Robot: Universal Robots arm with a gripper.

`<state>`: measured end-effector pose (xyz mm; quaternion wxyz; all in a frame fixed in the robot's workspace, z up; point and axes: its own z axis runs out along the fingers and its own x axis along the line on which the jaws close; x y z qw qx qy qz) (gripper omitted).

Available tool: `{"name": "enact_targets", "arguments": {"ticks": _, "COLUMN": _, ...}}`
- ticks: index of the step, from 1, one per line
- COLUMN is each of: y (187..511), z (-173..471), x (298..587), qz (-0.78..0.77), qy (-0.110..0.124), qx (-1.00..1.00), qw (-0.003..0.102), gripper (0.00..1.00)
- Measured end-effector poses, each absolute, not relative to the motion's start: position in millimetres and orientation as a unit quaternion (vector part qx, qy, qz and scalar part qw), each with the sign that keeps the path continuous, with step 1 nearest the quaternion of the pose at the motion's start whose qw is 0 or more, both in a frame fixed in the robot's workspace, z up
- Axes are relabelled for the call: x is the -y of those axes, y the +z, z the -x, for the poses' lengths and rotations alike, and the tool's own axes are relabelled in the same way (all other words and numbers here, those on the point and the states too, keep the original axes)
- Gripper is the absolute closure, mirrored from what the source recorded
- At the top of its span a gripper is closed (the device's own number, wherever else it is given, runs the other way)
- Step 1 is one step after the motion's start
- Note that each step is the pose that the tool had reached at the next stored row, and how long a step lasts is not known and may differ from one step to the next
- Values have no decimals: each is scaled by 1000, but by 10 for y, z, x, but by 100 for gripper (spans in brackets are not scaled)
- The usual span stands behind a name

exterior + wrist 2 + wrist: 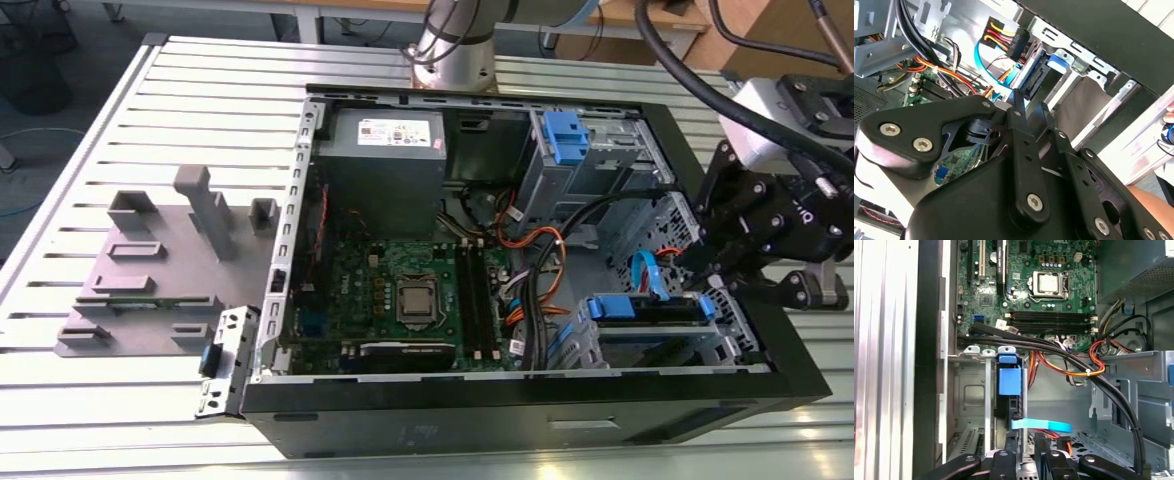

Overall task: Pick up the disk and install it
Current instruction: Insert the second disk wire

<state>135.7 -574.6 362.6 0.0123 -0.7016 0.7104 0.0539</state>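
Exterior view first: the gripper (747,262) hangs at the open computer case's (534,420) edge on the exterior view's right, just above the drive bay (647,335). From where I stand its fingers look drawn close together in both wrist views, with nothing visibly between them, though I cannot tell for certain.

The disk (1009,382), in its blue carrier, sits on edge in that bay, apparently already slotted in. Just beside it a light blue data cable (1041,426) crosses under the gripper, and thick black cables (1069,357) with orange and red wires (1094,367) sweep close by.

My worry is snagging: the fingers could catch that blue cable or drag the wire bundle.
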Motion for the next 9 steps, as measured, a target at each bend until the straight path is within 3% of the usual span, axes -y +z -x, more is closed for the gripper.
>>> {"name": "enact_targets", "arguments": {"ticks": 9, "y": 3585, "z": -1379, "x": 5606, "qz": 702, "qy": 54, "qx": -710, "qw": 12, "gripper": 71}}
